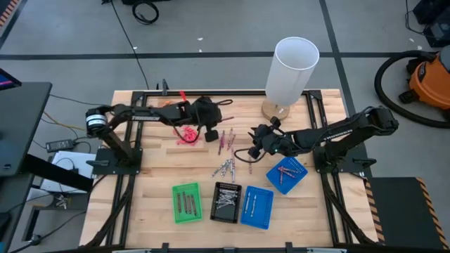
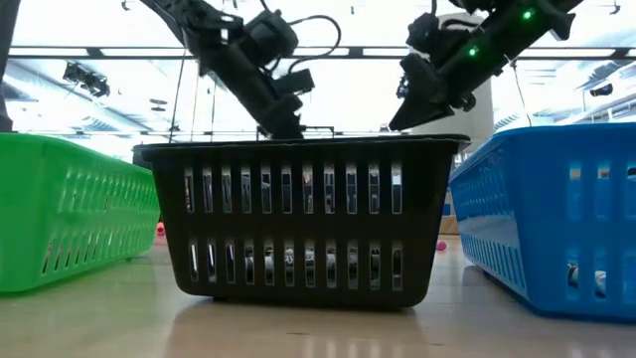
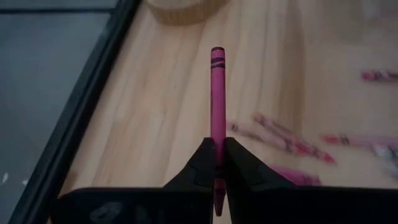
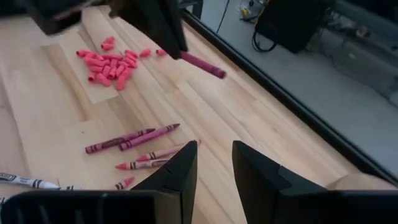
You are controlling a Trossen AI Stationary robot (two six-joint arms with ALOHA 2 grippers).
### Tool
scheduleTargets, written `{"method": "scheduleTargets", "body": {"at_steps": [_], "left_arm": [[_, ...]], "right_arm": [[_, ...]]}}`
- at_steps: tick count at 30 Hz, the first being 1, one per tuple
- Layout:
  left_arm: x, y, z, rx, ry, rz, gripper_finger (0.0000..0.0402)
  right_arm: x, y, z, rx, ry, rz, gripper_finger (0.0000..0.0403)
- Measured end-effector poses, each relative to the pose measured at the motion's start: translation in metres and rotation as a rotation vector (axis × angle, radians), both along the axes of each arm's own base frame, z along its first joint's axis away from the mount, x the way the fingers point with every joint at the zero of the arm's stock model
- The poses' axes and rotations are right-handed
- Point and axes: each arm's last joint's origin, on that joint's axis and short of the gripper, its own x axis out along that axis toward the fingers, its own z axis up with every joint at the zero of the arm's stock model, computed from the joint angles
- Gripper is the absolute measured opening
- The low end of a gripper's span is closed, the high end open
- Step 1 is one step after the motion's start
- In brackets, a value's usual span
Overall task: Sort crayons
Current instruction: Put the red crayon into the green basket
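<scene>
While you look straight down on the table: your left gripper (image 1: 210, 135) hangs over the back of the wooden table (image 1: 155, 176) beside a heap of pink bits (image 1: 187, 135), and your right gripper (image 1: 257, 146) waits near the middle.
High view, crayons: a loose cluster (image 1: 225, 167) lies mid-table, close behind the black tray; more lie just beside the left gripper.
High view, trays: green tray (image 1: 186, 202), black tray (image 1: 226, 202) and blue tray (image 1: 256, 206) stand in a row at the front; a second blue tray (image 1: 287, 173) sits under the right arm.
Low view: both grippers hang above the black tray's rim; what they hold cannot be told from here.
Left wrist view: the left fingers (image 3: 200, 169) are clamped tight on one magenta crayon (image 3: 217, 93), which juts forward from between them.
Right wrist view: the right fingers (image 4: 180, 173) stand apart with nothing between them, above maroon crayons on the wood.
Step in hand, as judged: one crayon picked, carry not yet made.
Next move calls for: choosing the green tray, then lowering before you release.
</scene>
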Motion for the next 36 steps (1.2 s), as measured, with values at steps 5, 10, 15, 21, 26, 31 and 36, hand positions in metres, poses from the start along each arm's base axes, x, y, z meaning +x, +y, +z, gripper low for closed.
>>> {"method": "scheduleTargets", "body": {"at_steps": [5,10,15,21,26,31,36], "left_arm": [[-0.014,-0.020,0.013,-0.029,0.067,-0.035,0.0012],[-0.030,-0.049,0.029,-0.061,0.116,-0.106,0.0012],[-0.048,-0.083,0.042,-0.146,0.164,-0.252,0.0013],[-0.065,-0.127,0.051,-0.263,0.191,-0.476,0.0017],[-0.073,-0.166,0.051,-0.360,0.223,-0.665,0.0018],[-0.080,-0.198,0.047,-0.390,0.271,-0.748,0.0018],[-0.086,-0.220,0.049,-0.345,0.259,-0.779,0.0018]], "right_arm": [[-0.001,0.003,0.000,-0.026,0.007,-0.003,0.0110],[-0.001,0.003,0.000,-0.026,0.012,-0.004,0.0110],[-0.001,0.003,-0.001,-0.015,0.007,-0.012,0.0110],[-0.002,0.003,-0.001,-0.013,0.015,-0.013,0.0110],[-0.002,0.003,-0.002,-0.009,0.019,-0.017,0.0110],[-0.003,0.003,-0.002,-0.003,0.019,-0.022,0.0110],[-0.003,0.003,-0.002,-0.003,0.019,-0.021,0.0110]]}}
